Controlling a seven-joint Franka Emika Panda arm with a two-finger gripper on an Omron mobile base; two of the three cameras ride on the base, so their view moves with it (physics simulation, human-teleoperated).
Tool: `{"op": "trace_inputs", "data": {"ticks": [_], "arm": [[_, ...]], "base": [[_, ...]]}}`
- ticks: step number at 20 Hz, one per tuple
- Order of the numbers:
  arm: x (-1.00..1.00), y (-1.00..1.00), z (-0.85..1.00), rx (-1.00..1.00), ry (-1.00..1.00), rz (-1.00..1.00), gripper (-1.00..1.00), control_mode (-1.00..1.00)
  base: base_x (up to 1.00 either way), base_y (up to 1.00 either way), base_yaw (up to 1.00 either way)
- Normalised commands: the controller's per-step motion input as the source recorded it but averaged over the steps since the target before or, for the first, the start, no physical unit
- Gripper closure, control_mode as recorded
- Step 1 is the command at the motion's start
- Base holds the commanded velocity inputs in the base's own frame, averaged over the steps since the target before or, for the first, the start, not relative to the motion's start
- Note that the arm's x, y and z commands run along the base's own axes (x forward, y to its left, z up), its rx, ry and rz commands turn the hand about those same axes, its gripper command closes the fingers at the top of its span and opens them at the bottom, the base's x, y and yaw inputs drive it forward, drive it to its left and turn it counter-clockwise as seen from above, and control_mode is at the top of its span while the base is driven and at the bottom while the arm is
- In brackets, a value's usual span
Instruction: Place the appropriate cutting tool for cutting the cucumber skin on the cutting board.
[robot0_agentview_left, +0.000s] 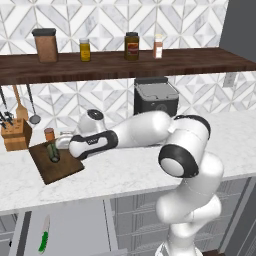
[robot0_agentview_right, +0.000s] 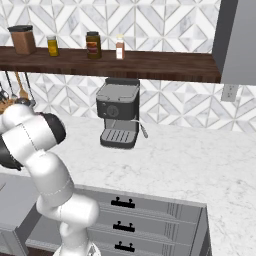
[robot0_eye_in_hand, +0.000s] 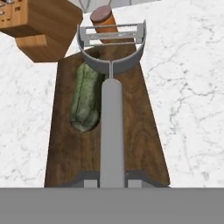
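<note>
My gripper (robot0_eye_in_hand: 112, 180) is shut on the slim handle of the grey metal peeler (robot0_eye_in_hand: 112, 113), the cutting tool. Its wide Y-shaped head reaches over the far end of the dark brown cutting board (robot0_eye_in_hand: 138, 131). The handle runs along the board's middle, and I cannot tell if the peeler touches the wood. The dark green cucumber (robot0_eye_in_hand: 86, 98) lies on the board just left of the handle. In the left base view the gripper (robot0_agentview_left: 64, 143) hovers over the board (robot0_agentview_left: 62, 171) beside the cucumber (robot0_agentview_left: 53, 152).
A small orange-brown jar (robot0_eye_in_hand: 103, 17) stands just beyond the board's far end, with a tan knife block (robot0_eye_in_hand: 41, 26) to its left. A dark coffee machine (robot0_agentview_left: 155, 96) sits against the back wall. A green-handled knife (robot0_agentview_left: 44, 239) lies below the counter's front edge.
</note>
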Motion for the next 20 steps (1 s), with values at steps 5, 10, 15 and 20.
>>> {"op": "trace_inputs", "data": {"ticks": [5,10,15,20], "arm": [[-0.05,0.22,0.00,-0.03,0.00,0.00,1.00,-1.00],[0.20,0.25,-0.09,-0.03,0.02,0.00,1.00,-1.00],[0.29,0.15,-0.27,-0.07,0.03,0.00,1.00,-1.00],[0.00,0.04,0.00,0.00,0.00,0.00,1.00,-1.00]], "base": [[0.00,0.00,0.00],[0.00,0.00,0.00],[0.00,0.00,0.00],[0.00,0.00,0.00]]}}
